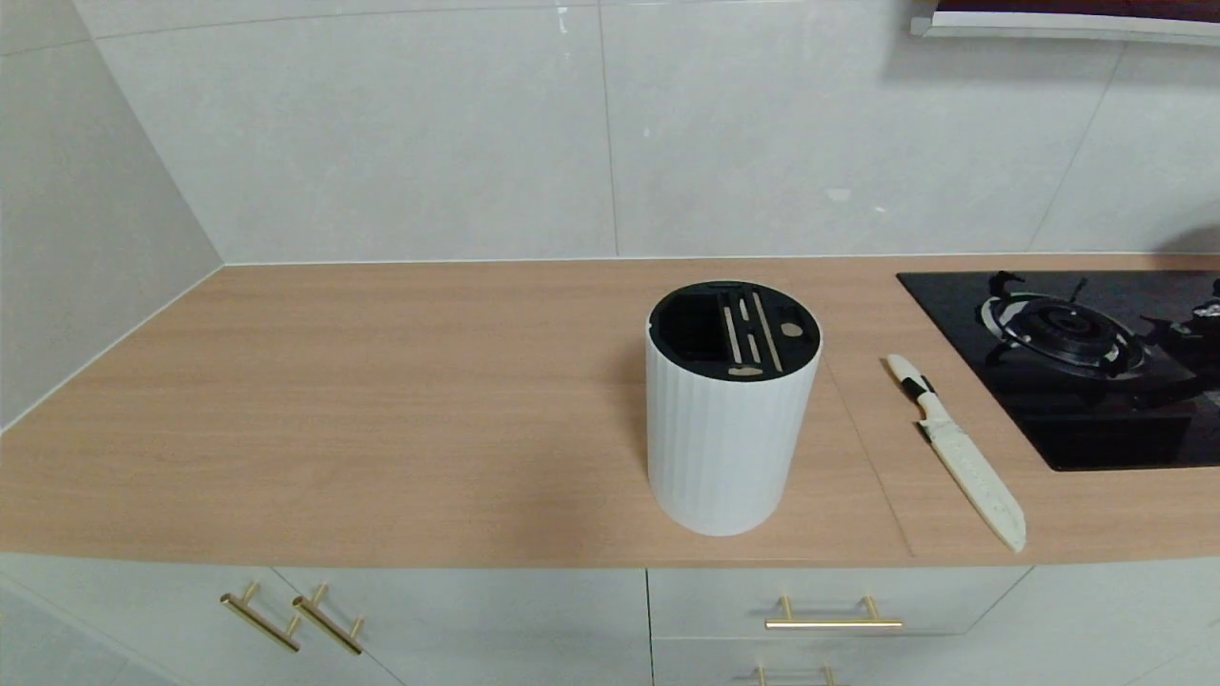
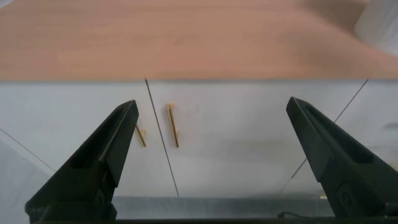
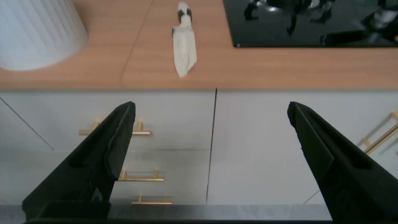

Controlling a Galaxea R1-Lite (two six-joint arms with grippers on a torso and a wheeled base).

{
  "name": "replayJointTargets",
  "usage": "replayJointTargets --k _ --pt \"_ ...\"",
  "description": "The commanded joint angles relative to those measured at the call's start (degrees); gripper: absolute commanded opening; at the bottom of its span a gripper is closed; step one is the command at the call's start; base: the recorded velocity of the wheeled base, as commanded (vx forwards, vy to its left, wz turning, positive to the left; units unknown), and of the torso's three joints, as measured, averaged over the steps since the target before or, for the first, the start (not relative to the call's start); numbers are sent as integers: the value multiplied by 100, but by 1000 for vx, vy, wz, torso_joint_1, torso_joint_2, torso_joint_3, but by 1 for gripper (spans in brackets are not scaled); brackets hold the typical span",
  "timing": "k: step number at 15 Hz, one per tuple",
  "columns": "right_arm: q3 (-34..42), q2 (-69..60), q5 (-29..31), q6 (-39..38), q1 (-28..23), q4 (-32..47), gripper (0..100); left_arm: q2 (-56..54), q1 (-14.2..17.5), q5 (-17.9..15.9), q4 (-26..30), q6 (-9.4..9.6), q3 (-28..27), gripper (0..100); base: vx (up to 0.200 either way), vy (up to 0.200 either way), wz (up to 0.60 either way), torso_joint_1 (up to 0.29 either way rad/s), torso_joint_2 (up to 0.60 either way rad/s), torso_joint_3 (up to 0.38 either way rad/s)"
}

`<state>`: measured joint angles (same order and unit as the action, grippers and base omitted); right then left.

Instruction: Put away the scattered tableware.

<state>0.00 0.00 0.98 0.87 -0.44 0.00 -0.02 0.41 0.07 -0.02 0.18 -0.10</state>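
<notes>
My left tool and right tool are apart. Lower right, the knife lies near the table edge; a glancing pinch could shove it off.

Left black two-finger gripper: wedge-shaped fingers spread wide, tips well apart (fully parted, by appearance). Right black two-finger gripper: tapered fingers in the same wide spread. Both pairs sit symmetrically and level.
</notes>
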Motion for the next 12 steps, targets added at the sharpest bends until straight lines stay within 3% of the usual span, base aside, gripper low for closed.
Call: replayJointTargets --k 1,6,12 --pt "0 9 -1 1 9 0 100 2 2 1 2 -1 1 100 0 0 0 286 -559 -290" --pt "0 9 -1 1 0 0 100 2 2 1 2 -1 1 100 0 0 0 287 -581 -299" --pt "0 9 -1 1 0 0 100 2 2 1 2 -1 1 100 0 0 0 204 -401 -200"
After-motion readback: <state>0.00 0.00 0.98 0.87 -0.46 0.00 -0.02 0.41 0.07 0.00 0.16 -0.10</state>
